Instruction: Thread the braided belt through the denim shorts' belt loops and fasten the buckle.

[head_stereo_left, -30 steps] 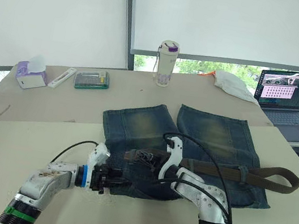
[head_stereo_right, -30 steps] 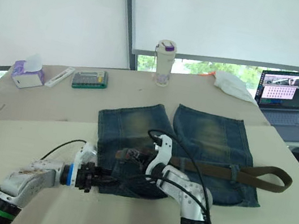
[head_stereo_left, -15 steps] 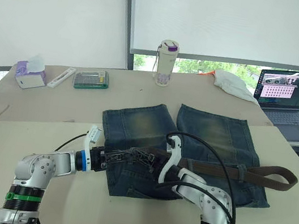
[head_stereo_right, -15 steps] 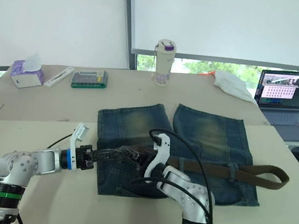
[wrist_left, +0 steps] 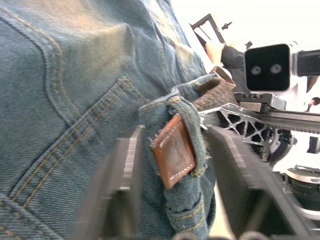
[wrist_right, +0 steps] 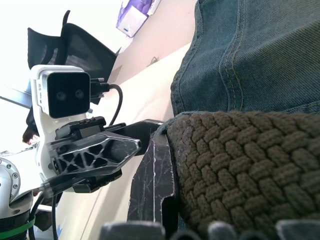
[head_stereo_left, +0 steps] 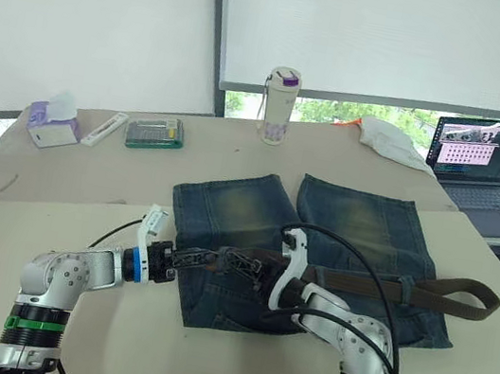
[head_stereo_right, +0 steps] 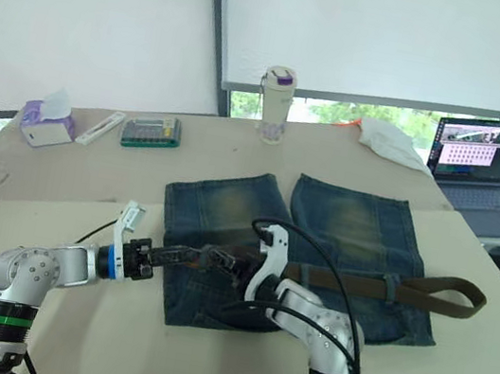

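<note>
Braided dark olive-brown woven belt lies along the darker waistband of the faded blue denim shorts, spread near the middle of the table with the waistband toward the robot; its far end loops off the shorts toward the table's right edge. A second ago the left claw sat low by the shorts' near left corner; it now reaches in level at the waistband, meeting the right claw, so a pull-through looks ready. The left wrist view alone shows the reddish-brown leather tip poking through a narrow blue denim belt loop, between left fingers standing apart. The right wrist view shows the right claw clamped on the braid.
</note>
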